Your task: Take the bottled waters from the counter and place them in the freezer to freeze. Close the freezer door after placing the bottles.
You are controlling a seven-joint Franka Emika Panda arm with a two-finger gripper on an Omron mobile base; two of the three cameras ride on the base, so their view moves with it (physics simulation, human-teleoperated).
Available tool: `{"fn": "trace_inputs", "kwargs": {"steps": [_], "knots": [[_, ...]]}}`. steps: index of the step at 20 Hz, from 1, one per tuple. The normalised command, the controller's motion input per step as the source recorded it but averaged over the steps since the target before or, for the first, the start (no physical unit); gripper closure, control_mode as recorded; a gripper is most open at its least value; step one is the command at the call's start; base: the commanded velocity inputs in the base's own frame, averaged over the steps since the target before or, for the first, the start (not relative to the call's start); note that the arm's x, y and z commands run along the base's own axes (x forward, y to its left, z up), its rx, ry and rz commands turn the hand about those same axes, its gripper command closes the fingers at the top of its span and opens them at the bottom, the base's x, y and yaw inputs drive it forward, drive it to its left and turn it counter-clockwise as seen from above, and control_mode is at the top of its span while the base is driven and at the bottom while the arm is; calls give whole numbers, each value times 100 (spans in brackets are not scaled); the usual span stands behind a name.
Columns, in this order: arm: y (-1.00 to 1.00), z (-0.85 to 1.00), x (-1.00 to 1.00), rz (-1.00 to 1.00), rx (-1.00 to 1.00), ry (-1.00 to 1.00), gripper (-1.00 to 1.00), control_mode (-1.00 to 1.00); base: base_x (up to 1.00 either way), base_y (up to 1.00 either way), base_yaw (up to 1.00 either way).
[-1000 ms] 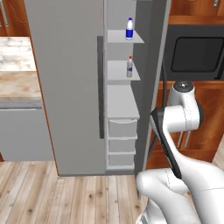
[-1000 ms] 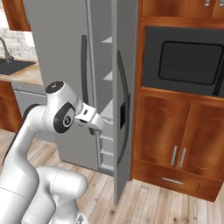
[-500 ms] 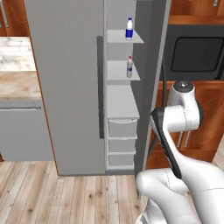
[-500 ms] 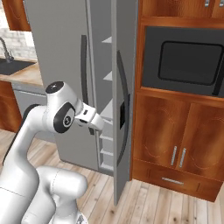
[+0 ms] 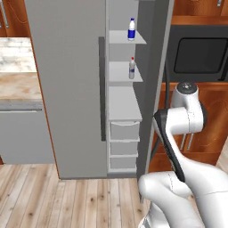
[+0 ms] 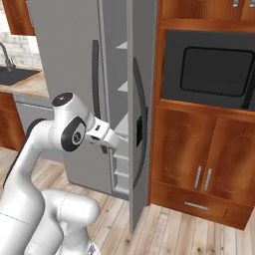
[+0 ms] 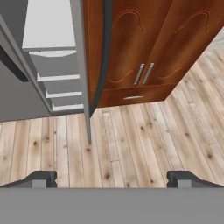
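The tall grey freezer (image 5: 71, 89) has its narrow shelved compartment open. The blue-labelled bottled water (image 5: 132, 29) stands on the top shelf, and the red-capped one (image 5: 132, 69) on the shelf below. The freezer door (image 5: 151, 67) (image 6: 147, 50) of this compartment is swung out toward me, edge-on. The wide grey panel to its left lies flat and shut. My gripper (image 6: 112, 142) (image 7: 112, 179) hangs at mid height just left of the open door, open and holding nothing. In the hand view it looks down past the door's lower edge (image 7: 81, 65) at the floor. The marbled counter (image 5: 18, 67) lies to the left.
A black microwave (image 6: 209, 67) sits in wooden cabinets (image 6: 199, 164) right of the open door. White drawers (image 5: 124, 133) fill the bottom of the open compartment. A black sink (image 6: 12, 74) is set in the counter. Plank floor (image 7: 131, 144) lies in front of the unit.
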Motion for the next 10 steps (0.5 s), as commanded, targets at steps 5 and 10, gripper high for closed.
{"fn": "trace_inputs", "kwargs": {"steps": [5,10], "knots": [[-67,7,2,12,7,0,-100,-100,0,0,0],[-77,10,17,31,44,-6,-100,-100,0,0,0]]}}
